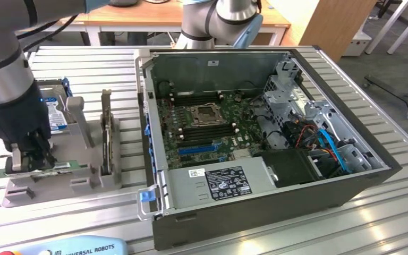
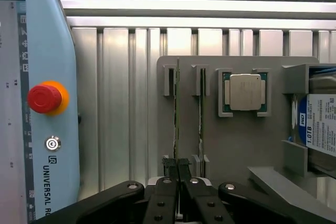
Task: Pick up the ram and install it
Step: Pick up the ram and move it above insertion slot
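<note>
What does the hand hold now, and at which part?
The hand is shut on the ram, at its upper edge near the middle, while it is held above the holder.

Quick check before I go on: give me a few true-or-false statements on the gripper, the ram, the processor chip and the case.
1. The gripper is shut on the ram. True.
2. The ram sits in a motherboard slot. False: it is held above the gray holder, outside the case.
3. The processor chip lies in a pocket of the holder. True.
4. The computer case is closed. False: its side is open and the motherboard shows.
</note>
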Tool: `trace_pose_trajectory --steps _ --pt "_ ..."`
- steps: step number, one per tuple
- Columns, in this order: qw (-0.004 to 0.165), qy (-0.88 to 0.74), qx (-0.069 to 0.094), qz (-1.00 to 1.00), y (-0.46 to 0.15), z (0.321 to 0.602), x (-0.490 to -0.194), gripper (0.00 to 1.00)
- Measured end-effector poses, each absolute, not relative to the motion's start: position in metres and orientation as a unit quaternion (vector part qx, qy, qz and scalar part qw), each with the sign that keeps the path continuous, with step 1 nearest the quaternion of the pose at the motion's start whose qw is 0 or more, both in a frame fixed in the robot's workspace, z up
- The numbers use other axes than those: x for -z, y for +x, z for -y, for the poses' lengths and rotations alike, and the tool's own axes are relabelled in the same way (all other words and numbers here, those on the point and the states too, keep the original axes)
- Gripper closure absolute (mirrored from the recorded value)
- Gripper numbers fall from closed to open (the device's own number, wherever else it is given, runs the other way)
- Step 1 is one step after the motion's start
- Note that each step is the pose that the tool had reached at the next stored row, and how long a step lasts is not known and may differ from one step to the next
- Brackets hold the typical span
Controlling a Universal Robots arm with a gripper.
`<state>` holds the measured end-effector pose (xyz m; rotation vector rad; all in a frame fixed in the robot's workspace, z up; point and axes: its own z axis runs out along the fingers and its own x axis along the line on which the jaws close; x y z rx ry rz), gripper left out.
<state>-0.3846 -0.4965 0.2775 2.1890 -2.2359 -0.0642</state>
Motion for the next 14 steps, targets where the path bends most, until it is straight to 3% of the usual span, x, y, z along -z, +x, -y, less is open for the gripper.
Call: trace_pose_trajectory --steps 14 --pt "0.006 0.699 0.021 0.714 -0.385 0.497 -0.335 0.89"
